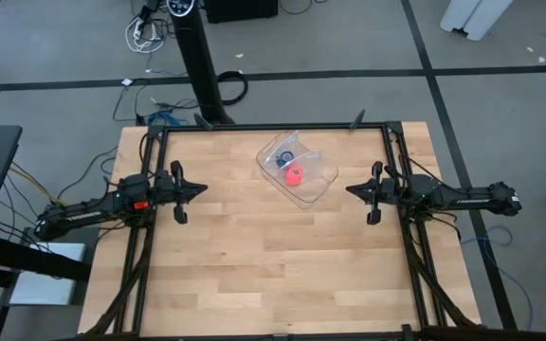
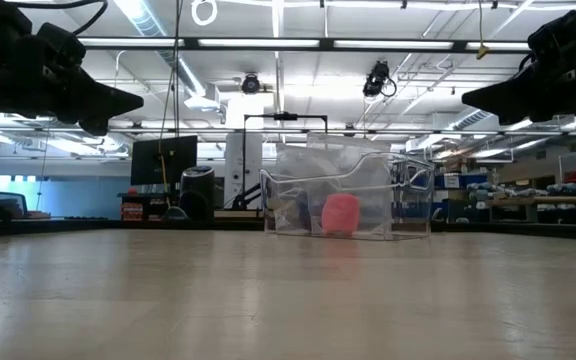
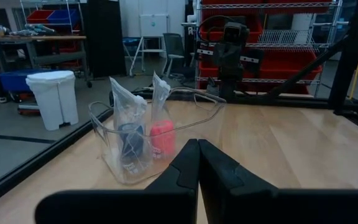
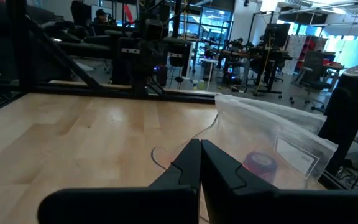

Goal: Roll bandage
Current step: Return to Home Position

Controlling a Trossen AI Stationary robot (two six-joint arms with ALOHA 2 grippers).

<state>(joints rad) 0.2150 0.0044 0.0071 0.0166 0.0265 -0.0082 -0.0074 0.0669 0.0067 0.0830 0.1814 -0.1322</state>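
- Bench (image 1: 254,275): wood top. Clock directions below are read from the high view with the bin at the centre of the dial.
- Left arm (image 1: 83,213): lies along the 9 o'clock side, well apart from the bin. Judged parked, since nothing on the bench is left to handle.
- Right arm (image 1: 463,197): mirrors it on the 3 o'clock side, also well apart from the bin.
- Bin (image 1: 328,173): clear plastic, open-topped, standing on the bench toward its far edge, midway between the two arms. It holds two bags and nothing loose that I can see.
- Bags (image 1: 281,150): clear wrinkled film, standing up in the bin's 11 o'clock part, their tops poking above the rim.
- Left end effector (image 1: 200,189): at 9 o'clock, raised off the bench, fingers pressed together on nothing, tip aimed at the bin.
- Right end effector (image 1: 351,189): at 3 o'clock, raised likewise, fingers pressed together and empty.
- Bandage (image 1: 295,173): small pink roll near the bin's middle, apparently inside one bag. Rolled and stowed, so the job looks finished.
- Dark item (image 3: 132,140): inside the other bag, just beside the bandage. I cannot tell what it is.
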